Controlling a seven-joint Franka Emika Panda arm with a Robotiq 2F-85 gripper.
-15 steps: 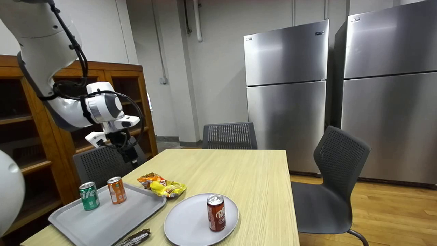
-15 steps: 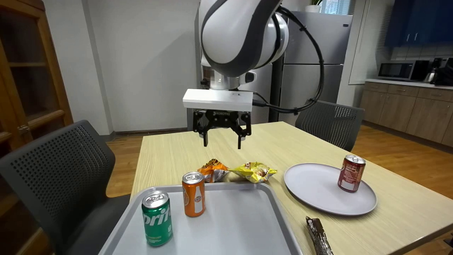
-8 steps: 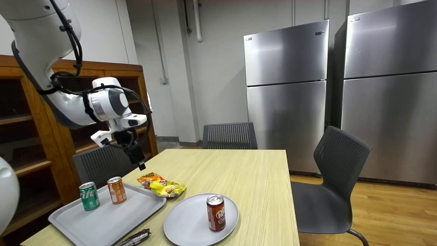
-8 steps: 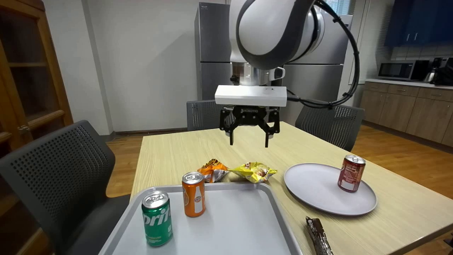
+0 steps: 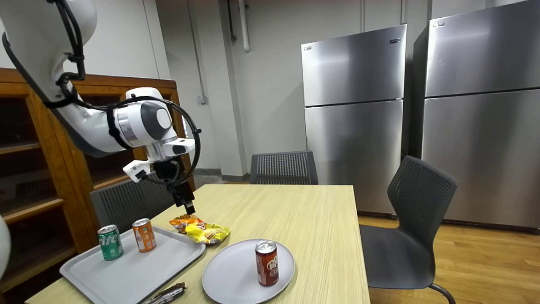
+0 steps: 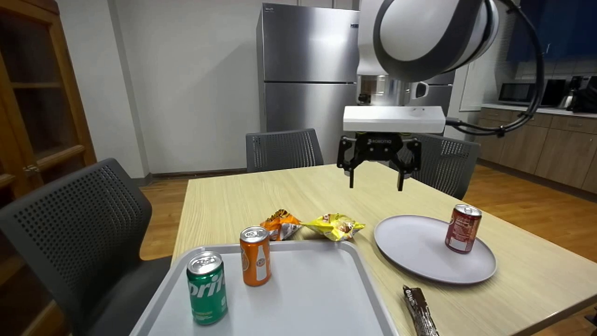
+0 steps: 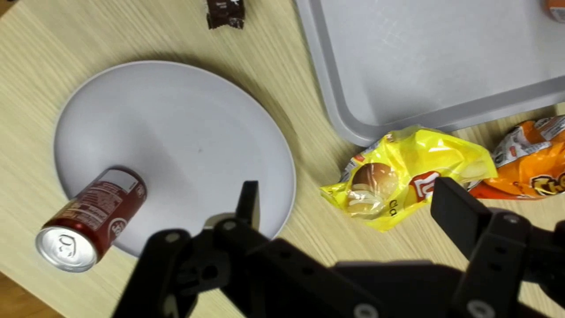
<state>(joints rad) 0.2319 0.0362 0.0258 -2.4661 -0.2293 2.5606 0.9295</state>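
Hovering above the table [image 6: 298, 196], the gripper [image 6: 376, 187] gapes; yellow bag [image 6: 336, 227] nearby.

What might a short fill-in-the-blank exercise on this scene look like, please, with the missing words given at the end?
The gripper hangs above the table with its jaws not shut but ____.
The Sprite can on the tray is mainly ____ in color.
The dark red can on the plate stands ____ rather than lying on its side.
The snack bag nearer the plate is mainly ____.
Missing words: open; green; upright; yellow.
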